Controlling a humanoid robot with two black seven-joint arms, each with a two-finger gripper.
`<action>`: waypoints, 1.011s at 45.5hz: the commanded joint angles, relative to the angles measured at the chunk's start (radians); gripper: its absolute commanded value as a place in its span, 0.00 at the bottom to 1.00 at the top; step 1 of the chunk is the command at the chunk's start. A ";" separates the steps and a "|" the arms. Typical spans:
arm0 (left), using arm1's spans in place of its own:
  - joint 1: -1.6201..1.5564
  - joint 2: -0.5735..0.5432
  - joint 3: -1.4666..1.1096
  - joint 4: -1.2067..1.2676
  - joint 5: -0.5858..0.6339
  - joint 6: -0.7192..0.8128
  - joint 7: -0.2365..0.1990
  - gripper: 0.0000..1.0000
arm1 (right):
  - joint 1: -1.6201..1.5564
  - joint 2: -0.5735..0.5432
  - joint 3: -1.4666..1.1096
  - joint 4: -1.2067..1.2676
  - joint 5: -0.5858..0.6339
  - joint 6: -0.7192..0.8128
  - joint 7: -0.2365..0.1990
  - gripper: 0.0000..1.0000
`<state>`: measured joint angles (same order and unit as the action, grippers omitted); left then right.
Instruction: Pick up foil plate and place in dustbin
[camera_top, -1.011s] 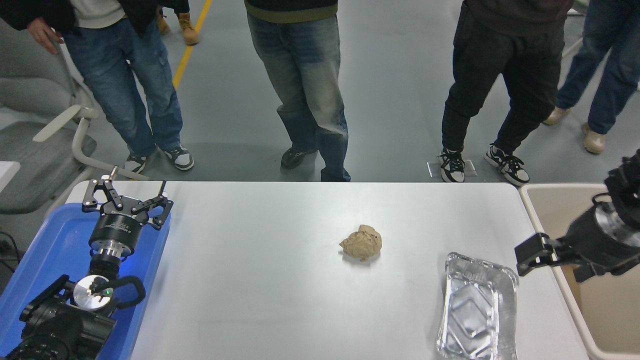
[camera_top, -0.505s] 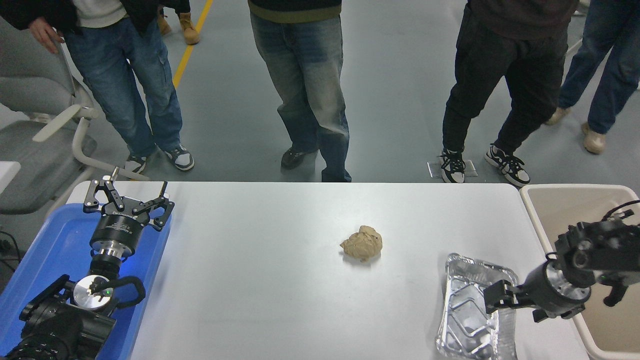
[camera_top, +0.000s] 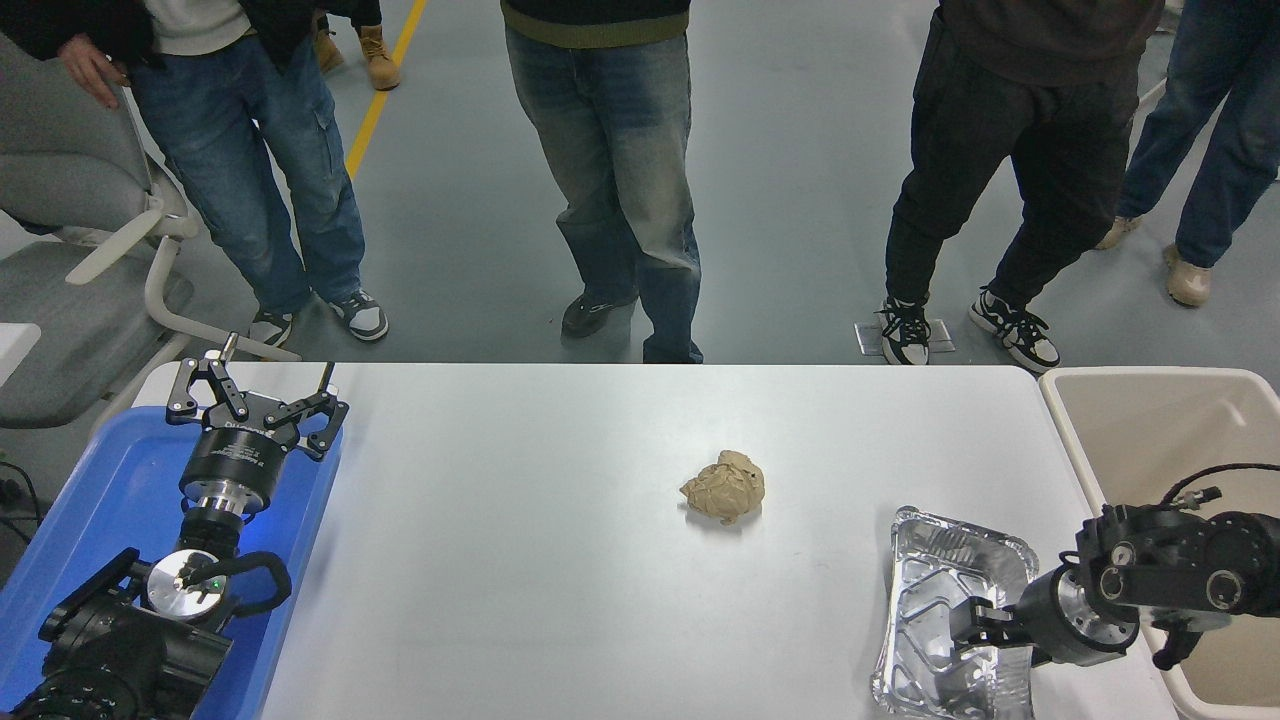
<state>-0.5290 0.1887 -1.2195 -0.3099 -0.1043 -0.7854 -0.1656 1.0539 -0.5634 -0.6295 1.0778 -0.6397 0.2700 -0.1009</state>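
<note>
Foil plate (camera_top: 955, 615) lying flat at the near right corner of the white surface (camera_top: 520, 560), with the right claw (camera_top: 962, 628) reaching into it from the right edge; whether its fingers are spread or pinching the foil cannot be told. Beige dustbin (camera_top: 1150, 420) just beyond the surface's right edge. Crumpled tan paper ball (camera_top: 724, 486) near the centre; left claw (camera_top: 256, 400), fingers spread, parked over the blue tray (camera_top: 90, 510) at the left edge.

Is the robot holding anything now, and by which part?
Not firmly yet: the right hand reaches inside the foil plate, which lies on the table; no firm hold shows.
</note>
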 joint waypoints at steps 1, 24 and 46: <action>0.000 0.000 0.000 0.000 0.000 0.000 0.000 0.99 | -0.012 0.005 0.007 -0.010 -0.017 -0.012 0.004 0.00; 0.000 0.000 0.002 -0.002 0.000 0.000 0.001 0.99 | 0.092 -0.055 -0.024 0.062 -0.008 0.000 0.004 0.00; 0.001 0.000 0.002 0.000 0.000 0.000 0.001 0.99 | 1.248 -0.210 -0.722 0.606 0.094 0.176 0.007 0.00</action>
<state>-0.5282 0.1887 -1.2180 -0.3112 -0.1041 -0.7854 -0.1640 1.7468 -0.7436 -1.0483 1.4642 -0.5887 0.3267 -0.0944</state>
